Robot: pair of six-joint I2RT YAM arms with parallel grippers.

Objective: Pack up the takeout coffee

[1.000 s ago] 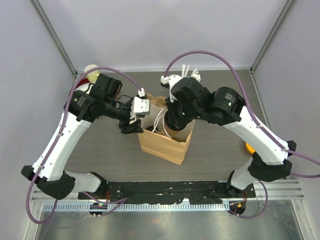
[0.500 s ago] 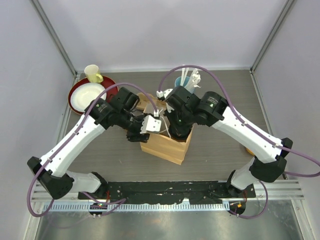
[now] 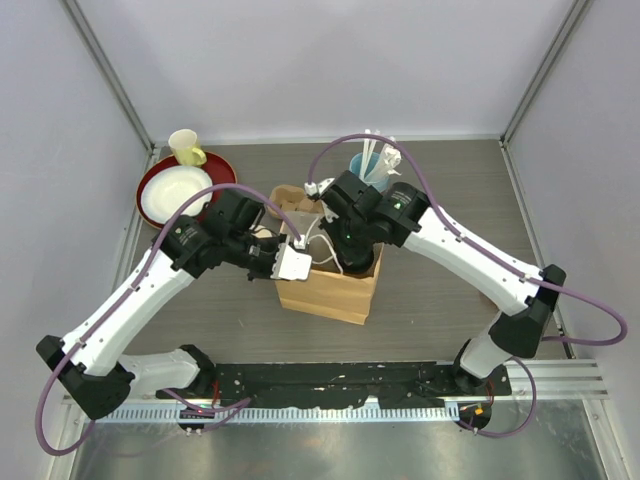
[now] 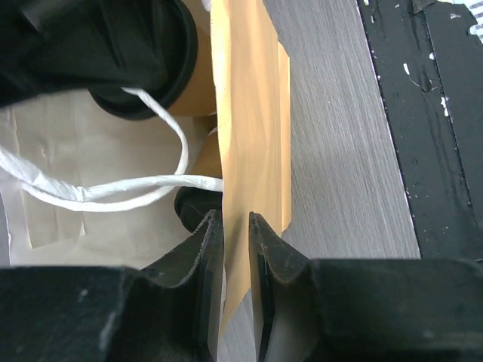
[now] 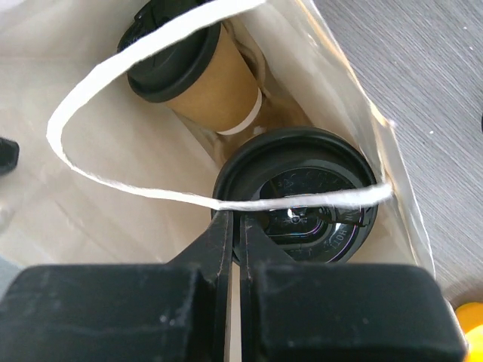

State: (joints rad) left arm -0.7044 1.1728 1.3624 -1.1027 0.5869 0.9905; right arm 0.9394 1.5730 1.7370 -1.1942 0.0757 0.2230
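Both cups of takeout coffee sit inside the brown paper bag (image 3: 325, 290) in the middle of the counter (image 3: 430, 300). So the step in hand looks like the tail end of placing, with one arm steadying the bag while the other finishes inside it.

The right tool (image 5: 235, 222) reaches down into the bag's mouth with its fingers pressed together and nothing visible between them. Just beyond its fingertips, slightly to its right, stands the upright cup (image 5: 302, 162), black lid facing up. Farther ahead, to its left, the leaning cup (image 5: 215, 87) is tipped against the bag's inner wall. The bag's white string handle (image 5: 54, 128) loops across right in front of the fingertips and over the near lid.

The left tool (image 4: 235, 222) straddles the top edge of the bag's side wall, one finger inside and one outside. They are drawn in close to the paper, but whether they actually pinch it cannot be told.

Next, the right tool probably has to rise straight out without catching the string. The left tool would need a firm hold on the wall so the bag neither lifts nor tips. The leaning cup may want righting first.
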